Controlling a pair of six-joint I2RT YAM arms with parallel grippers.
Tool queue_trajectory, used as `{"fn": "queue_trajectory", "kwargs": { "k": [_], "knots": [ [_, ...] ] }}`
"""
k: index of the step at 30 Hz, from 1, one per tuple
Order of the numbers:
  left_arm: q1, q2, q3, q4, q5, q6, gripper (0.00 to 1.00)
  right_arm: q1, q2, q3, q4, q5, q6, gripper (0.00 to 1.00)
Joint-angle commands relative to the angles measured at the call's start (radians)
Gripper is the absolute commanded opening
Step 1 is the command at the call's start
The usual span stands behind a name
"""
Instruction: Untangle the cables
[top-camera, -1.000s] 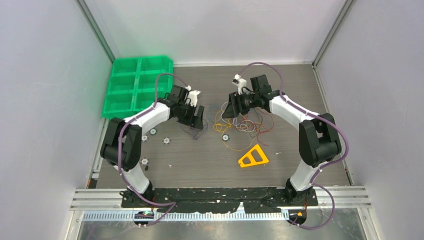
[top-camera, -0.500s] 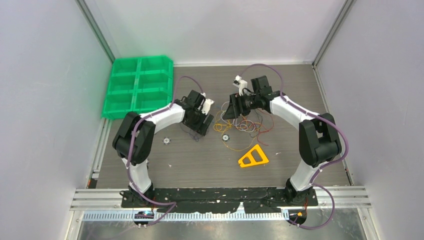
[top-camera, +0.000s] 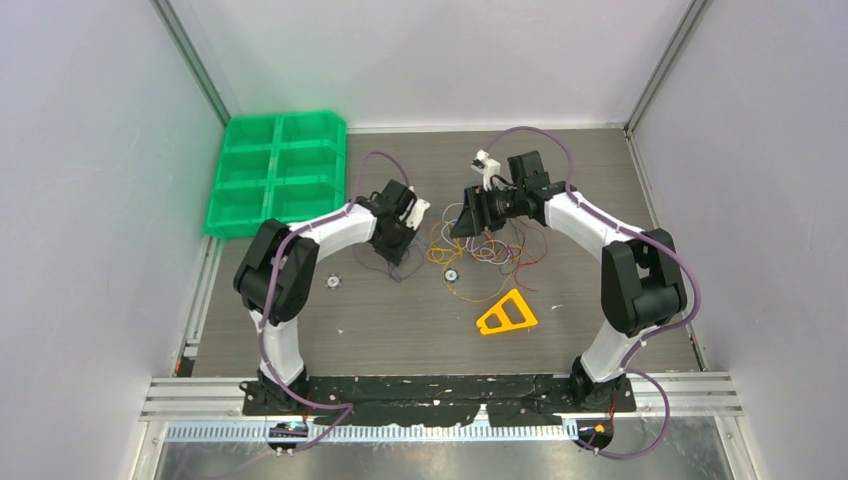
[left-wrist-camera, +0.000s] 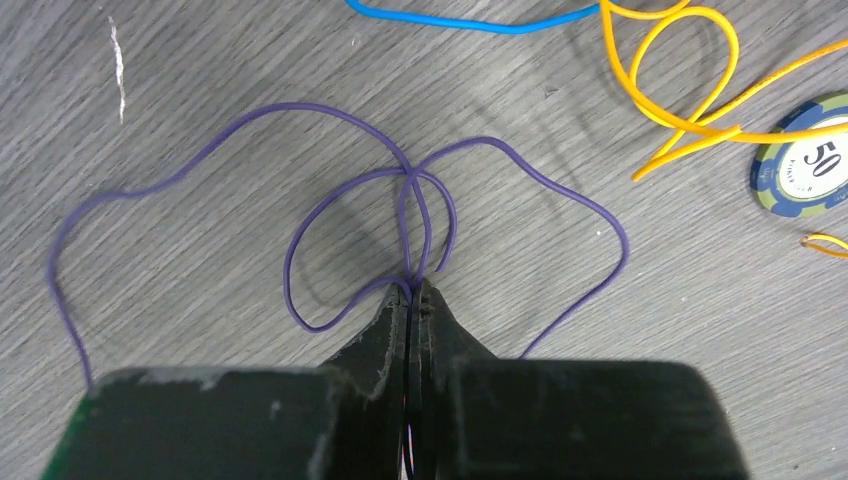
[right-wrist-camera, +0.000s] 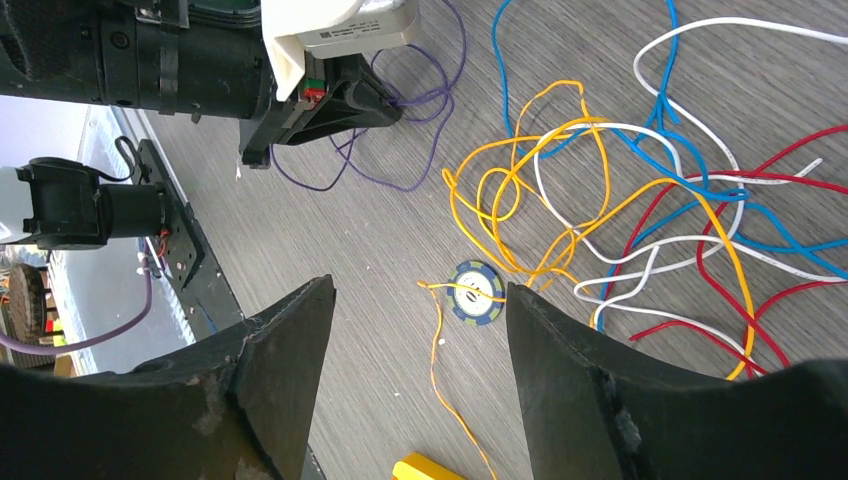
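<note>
**Top external view**
1. Left gripper (top-camera: 397, 248): down at the table (top-camera: 400, 330), left of centre. Its body hides most of what it holds.
2. Right gripper (top-camera: 468, 222): above the left edge of the tangle of cables (top-camera: 495, 250), which lies right of centre.
3. Green bin (top-camera: 280, 170): 6 compartments, far-left corner, well apart from the cables.
4. Orange triangular piece (top-camera: 507, 315): on the near side of the tangle.
5. Poker chip (top-camera: 452, 273): at the tangle's near-left edge.
6. Second chip (top-camera: 333, 282): alone beside the left arm.

**Left wrist view**
7. Left gripper (left-wrist-camera: 413, 290): clenched, tips pinching the purple wire (left-wrist-camera: 300, 105) where its loops cross. The wire fans out flat on the table to both sides.
8. Blue wire (left-wrist-camera: 480, 25): runs along the top edge.
9. Yellow wire (left-wrist-camera: 700, 128): loops at top right, just beside the poker chip (left-wrist-camera: 805, 170) marked 50. Neither wire touches the purple one.

**Right wrist view**
10. Right gripper (right-wrist-camera: 418, 290): jaws spread wide, grasping nothing. The poker chip (right-wrist-camera: 475, 293) lies on the table between the fingers. A yellow strand end is at the chip; whether it lies over or beside it cannot be told.
11. Tangle of cables (right-wrist-camera: 640, 210): yellow, white, blue and red strands overlapping at right.
12. Purple wire (right-wrist-camera: 400, 180): upper left, under the left gripper (right-wrist-camera: 385, 108), beside the heap and not woven into it.
</note>
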Motion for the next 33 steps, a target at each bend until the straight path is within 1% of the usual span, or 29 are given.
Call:
{"fn": "queue_trajectory", "kwargs": {
  "k": [1, 3, 5, 7, 10, 11, 14, 17, 19, 21, 24, 25, 27, 29, 31, 33],
  "knots": [
    [-0.007, 0.017, 0.029, -0.067, -0.001, 0.006, 0.0, -0.006, -0.056, 0.0, -0.007, -0.011, -0.025, 0.69],
    [-0.005, -0.07, 0.012, -0.069, 0.003, 0.021, 0.0, -0.008, -0.061, 0.007, -0.03, -0.012, -0.034, 0.69],
    [-0.002, -0.178, -0.009, -0.074, 0.014, 0.067, 0.0, -0.011, -0.068, 0.017, -0.046, -0.014, -0.044, 0.69],
    [0.014, -0.291, -0.016, -0.091, 0.059, 0.086, 0.0, -0.014, -0.075, 0.024, -0.063, -0.019, -0.05, 0.68],
    [0.049, -0.414, 0.022, -0.144, 0.106, 0.105, 0.0, -0.015, -0.083, 0.044, -0.085, -0.027, -0.054, 0.68],
    [0.074, -0.45, 0.056, -0.173, 0.127, 0.106, 0.0, -0.015, -0.088, 0.051, -0.097, -0.027, -0.057, 0.69],
    [0.166, -0.494, 0.145, -0.217, 0.212, 0.112, 0.0, -0.019, -0.095, 0.08, -0.139, -0.023, -0.068, 0.68],
    [0.302, -0.503, 0.275, -0.207, 0.335, 0.103, 0.0, -0.028, -0.098, 0.115, -0.185, -0.017, -0.106, 0.68],
    [0.387, -0.477, 0.374, -0.187, 0.394, 0.104, 0.0, -0.035, -0.1, 0.143, -0.224, -0.016, -0.123, 0.68],
    [0.458, -0.422, 0.478, -0.174, 0.406, 0.11, 0.0, -0.04, -0.101, 0.165, -0.258, -0.01, -0.14, 0.68],
    [0.558, -0.297, 0.645, -0.142, 0.43, 0.051, 0.0, -0.043, -0.097, 0.197, -0.315, 0.005, -0.169, 0.68],
    [0.612, -0.252, 0.692, -0.116, 0.441, 0.016, 0.0, -0.043, -0.093, 0.202, -0.334, 0.01, -0.187, 0.68],
    [0.677, -0.162, 0.774, -0.051, 0.462, -0.06, 0.0, -0.043, -0.089, 0.208, -0.345, 0.03, -0.205, 0.68],
    [0.729, -0.075, 0.852, 0.025, 0.469, -0.102, 0.0, -0.043, -0.084, 0.2, -0.348, 0.038, -0.225, 0.68],
    [0.779, 0.0, 0.875, 0.155, 0.473, -0.186, 0.0, -0.043, -0.073, 0.192, -0.347, 0.053, -0.253, 0.68],
    [0.829, 0.074, 0.884, 0.296, 0.475, -0.308, 0.0, -0.043, -0.059, 0.199, -0.364, 0.066, -0.284, 0.68]
  ]
}}
